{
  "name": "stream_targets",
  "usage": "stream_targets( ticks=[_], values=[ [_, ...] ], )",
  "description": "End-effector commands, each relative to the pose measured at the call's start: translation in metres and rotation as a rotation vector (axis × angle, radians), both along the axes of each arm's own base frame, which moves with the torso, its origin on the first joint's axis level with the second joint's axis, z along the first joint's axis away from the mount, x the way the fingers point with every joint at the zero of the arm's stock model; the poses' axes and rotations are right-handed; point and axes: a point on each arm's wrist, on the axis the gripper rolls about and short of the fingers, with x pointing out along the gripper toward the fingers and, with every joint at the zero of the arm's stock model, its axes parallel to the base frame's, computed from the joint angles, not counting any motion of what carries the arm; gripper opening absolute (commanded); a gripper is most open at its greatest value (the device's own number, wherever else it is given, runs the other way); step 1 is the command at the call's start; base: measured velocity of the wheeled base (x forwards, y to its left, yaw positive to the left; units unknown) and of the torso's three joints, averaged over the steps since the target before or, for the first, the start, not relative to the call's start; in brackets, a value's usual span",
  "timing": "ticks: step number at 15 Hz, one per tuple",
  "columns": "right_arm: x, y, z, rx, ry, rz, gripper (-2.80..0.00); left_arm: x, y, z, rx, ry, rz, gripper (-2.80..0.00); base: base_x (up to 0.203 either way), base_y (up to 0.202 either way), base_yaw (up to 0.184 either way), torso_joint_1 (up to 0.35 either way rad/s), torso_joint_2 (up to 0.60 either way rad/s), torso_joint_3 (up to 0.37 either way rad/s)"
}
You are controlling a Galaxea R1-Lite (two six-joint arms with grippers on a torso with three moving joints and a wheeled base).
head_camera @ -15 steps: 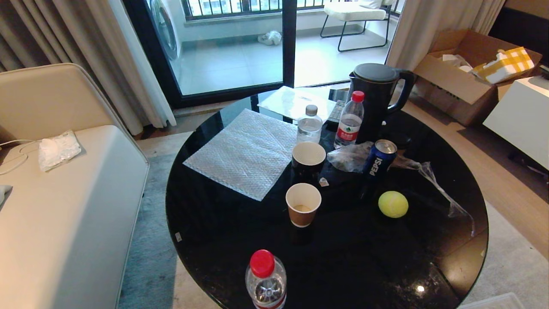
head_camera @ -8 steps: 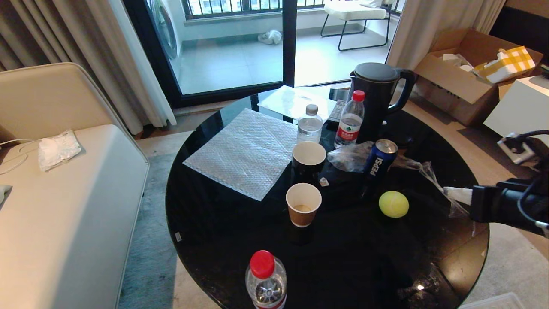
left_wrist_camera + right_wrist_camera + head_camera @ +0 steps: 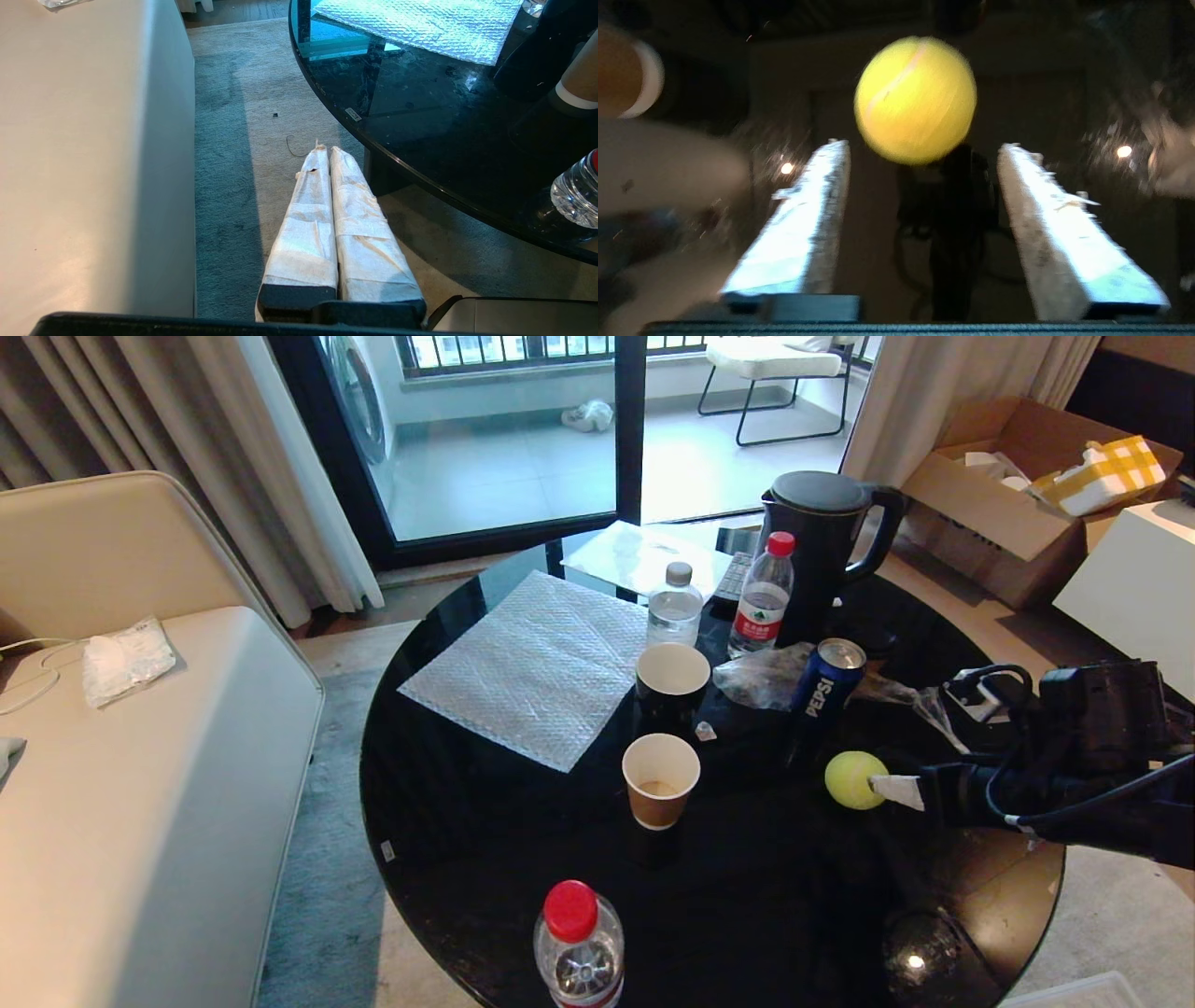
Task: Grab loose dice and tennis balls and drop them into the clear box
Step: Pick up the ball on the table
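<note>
1. One tennis ball [image 3: 854, 779] sits on the round black table [image 3: 523, 821], toward its right edge, just in front of the Pepsi can [image 3: 827, 679].
2. The right gripper [image 3: 894, 789] reaches in low over the table's right edge, its white-wrapped tip right against the ball's side in the head view.
3. From the right wrist view, the two fingers [image 3: 798, 224] stand well apart and the ball [image 3: 915, 100] sits just beyond their tips, centred on the gap; nothing is gripped.
4. The left gripper [image 3: 325, 151] hangs off the table's left edge, over the carpet [image 3: 233, 140] beside the sofa [image 3: 93, 154], its padded fingers pressed together and empty.
5. Near the table's middle stand a brown paper cup [image 3: 660, 779] and a black cup [image 3: 671, 686]; a red-capped bottle [image 3: 579, 947] stands at the front edge.
6. A bubble-wrap sheet [image 3: 532, 667] lies toward the back left; the black kettle [image 3: 822, 555] is at the back edge.
</note>
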Motion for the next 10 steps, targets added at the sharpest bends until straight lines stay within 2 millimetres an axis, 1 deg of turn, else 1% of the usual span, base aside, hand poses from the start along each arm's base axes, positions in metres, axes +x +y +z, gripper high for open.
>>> stream_targets(
  ticks=[1, 3, 6, 10],
  values=[
    [0.014, 0.002, -0.014, 0.002, -0.022, 0.004, 0.00, 0.000, 0.000, 0.000, 0.000, 0.000, 0.001, -2.80, 0.000, 0.000, 0.000, 0.000, 0.00, 0.000],
    [0.023, 0.003, -0.012, 0.012, -0.106, 0.005, 0.00, 0.000, 0.000, 0.000, -0.001, 0.001, 0.001, -2.80, 0.000, 0.000, 0.000, 0.000, 0.00, 0.000],
    [0.025, 0.004, -0.013, 0.011, -0.108, 0.010, 0.00, 0.000, 0.000, 0.000, 0.000, 0.000, 0.001, -2.80, 0.000, 0.000, 0.000, 0.000, 0.00, 0.000],
    [0.029, 0.010, -0.030, 0.007, -0.050, 0.034, 0.00, 0.000, 0.000, 0.000, 0.000, 0.000, 0.001, -2.80, 0.000, 0.000, 0.000, 0.000, 0.00, 0.000]
  ],
)
